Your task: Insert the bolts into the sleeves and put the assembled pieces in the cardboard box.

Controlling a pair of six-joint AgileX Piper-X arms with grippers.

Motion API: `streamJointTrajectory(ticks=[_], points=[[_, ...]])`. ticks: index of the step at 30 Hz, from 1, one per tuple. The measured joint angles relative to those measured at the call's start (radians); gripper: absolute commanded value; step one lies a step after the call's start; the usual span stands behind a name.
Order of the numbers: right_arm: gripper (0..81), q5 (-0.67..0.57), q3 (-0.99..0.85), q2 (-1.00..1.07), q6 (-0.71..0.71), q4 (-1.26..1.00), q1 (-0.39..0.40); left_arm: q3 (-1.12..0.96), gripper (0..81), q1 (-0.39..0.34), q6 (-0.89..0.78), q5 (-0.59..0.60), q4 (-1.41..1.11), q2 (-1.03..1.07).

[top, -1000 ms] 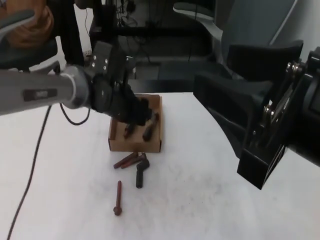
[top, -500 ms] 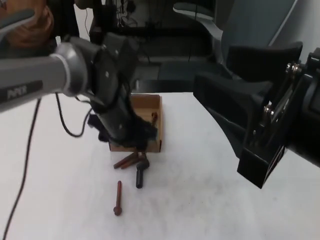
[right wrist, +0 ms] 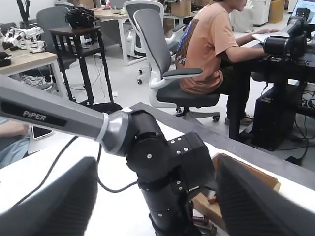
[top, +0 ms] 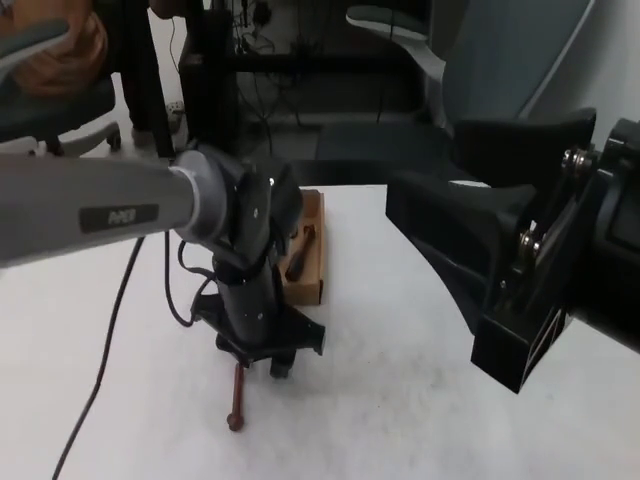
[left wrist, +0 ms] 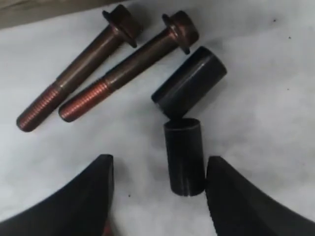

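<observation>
- Bench: white top.
- Cardboard box: standing open.
- Bolt and second bolt: lying side by side, heads the same way.
- Sleeve and second sleeve: black, lying flat, ends meeting at an angle.
- Third bolt: lying apart.
- Cable: black, trailing.

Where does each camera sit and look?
High view: behind both arms, looks forward and down over the bench; left arm and right arm show.
Left wrist view: looks down at bolts and sleeves past the open left tool.
Right wrist view: looks across at the left arm past the open right tool.
Shared: high and right wrist both show the cardboard box.
</observation>
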Motion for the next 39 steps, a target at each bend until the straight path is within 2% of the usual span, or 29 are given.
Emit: streamJointTrajectory(ticks=[4, 6, 8, 9, 10, 15, 17, 20, 22, 24, 27, 33, 39], points=[[64.7, 0.000, 0.000, 0.000, 0.000, 0.004, 0.000, 0.000, 51.5, -0.001, -0.025, 0.000, -0.029, 0.015], [64.7, 0.000, 0.000, 0.000, 0.000, 0.007, 0.000, 0.000, 45.9, -0.001, -0.040, 0.007, -0.033, 0.017], [64.7, 0.000, 0.000, 0.000, 0.000, 0.007, 0.000, 0.000, 23.7, -0.001, -0.046, 0.006, -0.032, 0.017], [64.7, 0.000, 0.000, 0.000, 0.000, 0.007, 0.000, 0.000, 8.4, -0.001, -0.047, 0.000, -0.032, 0.022], [64.7, 0.000, 0.000, 0.000, 0.000, 0.007, 0.000, -0.003, 1.8, -0.001, -0.043, 0.000, -0.032, 0.024], [63.1, -0.022, 0.000, 0.000, -0.035, 0.030, 0.000, -0.004, 1.8, -0.003, 0.012, 0.018, -0.047, 0.023], [57.1, -0.079, 0.000, 0.000, -0.090, 0.048, 0.000, -0.004, 1.8, -0.008, 0.046, 0.024, -0.050, 0.022], [44.0, -0.220, 0.000, 0.012, -0.153, 0.065, 0.000, 0.001, 1.8, -0.025, 0.093, 0.050, -0.039, 0.000], [43.1, -0.323, 0.000, 0.033, -0.193, 0.069, 0.000, 0.010, 1.8, -0.034, 0.115, 0.063, -0.021, -0.032], [43.1, -0.388, -0.002, 0.056, -0.219, 0.074, 0.000, 0.033, 1.8, -0.038, 0.138, 0.068, -0.014, -0.120], [43.1, -0.421, -0.017, 0.103, -0.243, 0.077, -0.007, 0.086, 1.8, -0.026, 0.145, 0.033, -0.021, -0.267], [43.1, -0.427, -0.057, 0.219, -0.273, 0.077, -0.067, 0.300, 1.8, 0.017, 0.131, 0.000, -0.042, -0.655], [43.1, -0.415, -0.105, 0.387, -0.409, 0.079, -0.148, 0.546, 1.8, 0.015, 0.064, 0.025, -0.150, -1.101]])
